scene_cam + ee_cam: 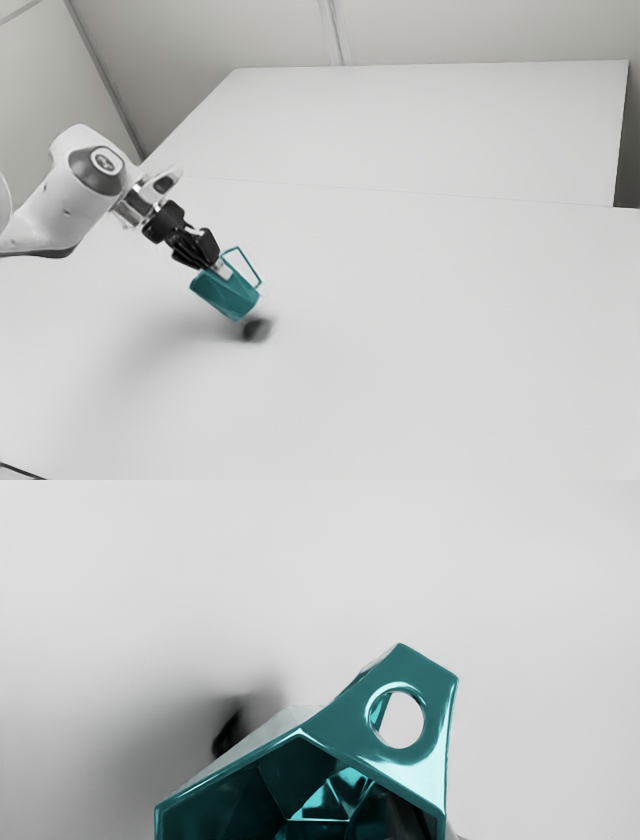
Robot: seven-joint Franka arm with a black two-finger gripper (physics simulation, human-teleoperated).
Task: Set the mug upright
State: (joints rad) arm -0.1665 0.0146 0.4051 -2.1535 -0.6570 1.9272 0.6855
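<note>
The claw (220,270) has the mug (226,293) by its wall, right beside the handle (440,705)! One dark finger (406,815) is inside the mouth, a pale bit of the other just outside, closed down with that thin wall between them.

Out wide, it's the desk (450,330): smooth, matt, off-white, with a faint straight seam running across it and a far edge well beyond the mug. There's a long stretch of surface to the exterior view's right, generous room that way, and the side edge over there is well apart from the action.

The arm (75,200), glossy white with grey joints, slants down from the exterior view's left.

And the mug, what a shape! Teal, shiny, metallic-looking, all flat facets and hard corners, angular at the rim and faceted inside. It's tilted, not upright: the mouth faces up and back toward the claw, the base points down toward the desk and the exterior view's right, the long axis on a clear diagonal.

The handle is on the upper side, an angular loop with a round hole through its broad, flat top. Close beneath the base, a small dark shadow (257,328), soft at its edges; whether the lowest corner touches down, I cannot tell.
</note>
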